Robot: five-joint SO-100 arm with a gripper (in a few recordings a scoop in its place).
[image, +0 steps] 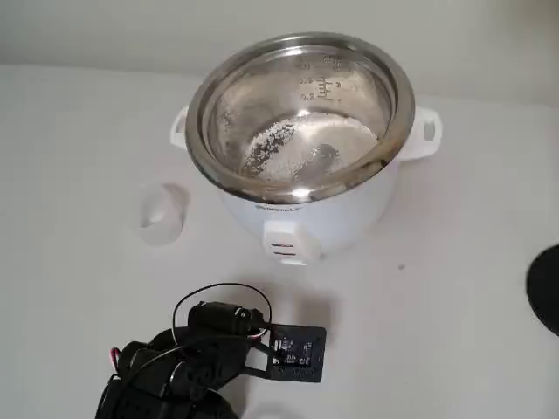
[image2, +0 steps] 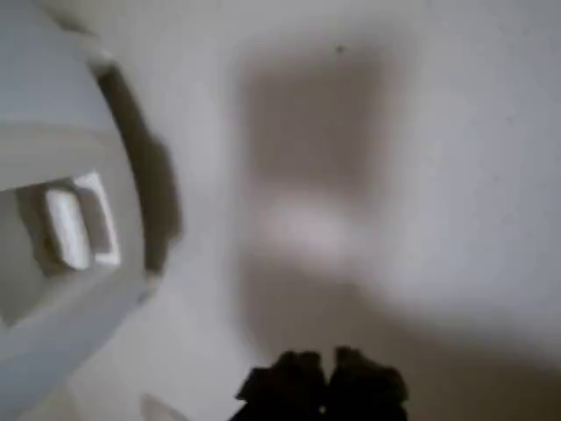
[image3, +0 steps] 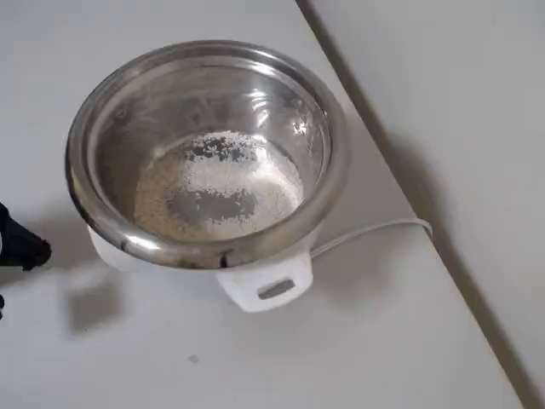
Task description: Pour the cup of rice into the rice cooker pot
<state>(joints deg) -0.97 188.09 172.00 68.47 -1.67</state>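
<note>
The rice cooker pot [image: 395, 131], a shiny steel bowl, sits in the white cooker body [image: 306, 214]. White rice [image: 301, 144] lies across its bottom, and the overhead view shows the same pot [image3: 336, 162] and rice [image3: 217, 166]. The small frosted cup [image: 163, 212] stands on the table left of the cooker, apart from it, and looks empty. My arm [image: 201, 358] is folded low at the front, well clear of the cup. In the wrist view my gripper [image2: 324, 386] points at bare table beside the cooker's front switch [image2: 70, 228], its dark fingertips together with nothing between them.
A white cord [image3: 375, 230] runs from the cooker toward the table's edge [image3: 443, 264] in the overhead view. A dark round object [image: 546, 288] sits at the right border of the fixed view. Open table lies in front of and to the right of the cooker.
</note>
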